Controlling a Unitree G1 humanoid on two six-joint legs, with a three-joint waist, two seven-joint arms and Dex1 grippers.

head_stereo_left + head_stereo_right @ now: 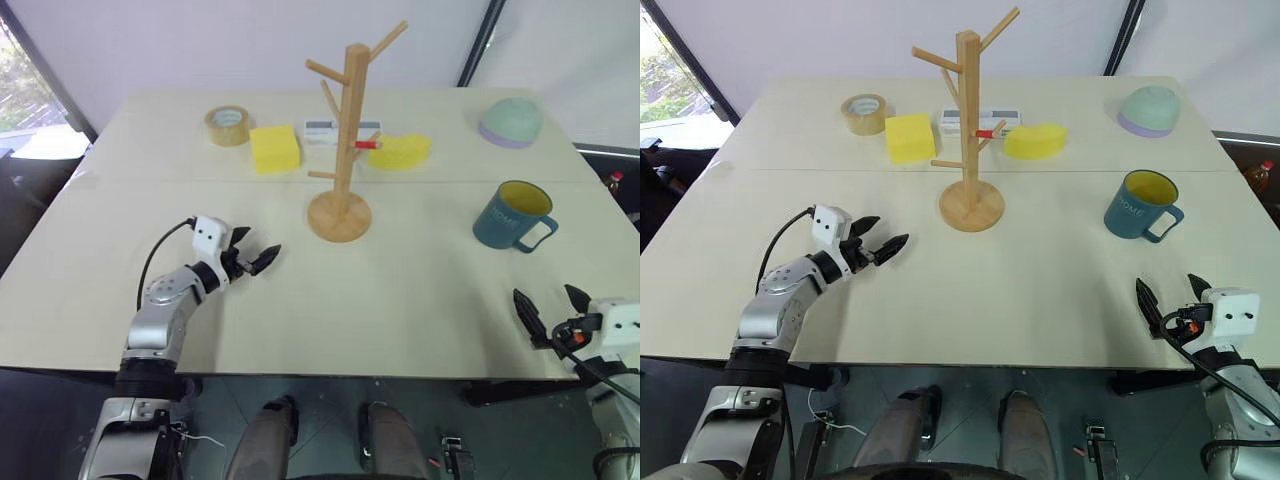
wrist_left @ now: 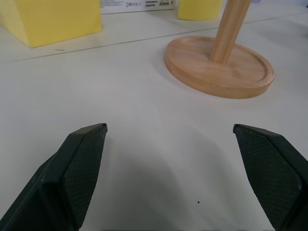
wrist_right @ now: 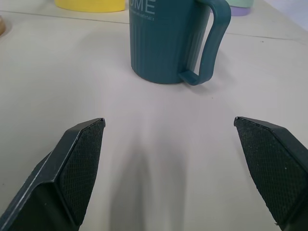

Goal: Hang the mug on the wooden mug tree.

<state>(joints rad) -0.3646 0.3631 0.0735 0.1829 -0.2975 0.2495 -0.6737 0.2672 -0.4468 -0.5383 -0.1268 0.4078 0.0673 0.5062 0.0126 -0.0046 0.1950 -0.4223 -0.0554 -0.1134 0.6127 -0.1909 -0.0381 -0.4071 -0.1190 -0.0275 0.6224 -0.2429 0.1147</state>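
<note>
The mug [image 1: 514,216] stands upright on the table [image 1: 400,300] at right of centre in the left eye view, handle toward the lower right, so nothing of the hanging looks done yet: grasp, lift and hooking all remain. The right gripper [image 1: 549,306] hovers at lower right, near the mug but apart from it, jaws spread wide and empty. The wooden mug tree [image 1: 345,150] stands mid-frame, pegs bare. The left gripper [image 1: 252,255], open and empty, waits at lower left. Behind the tree lie a tape roll [image 1: 227,125], two yellow sponges [image 1: 275,148], a white box [image 1: 325,130] and, upper right, a pale dome [image 1: 511,122]; none blocks the path between mug and tree.
</note>
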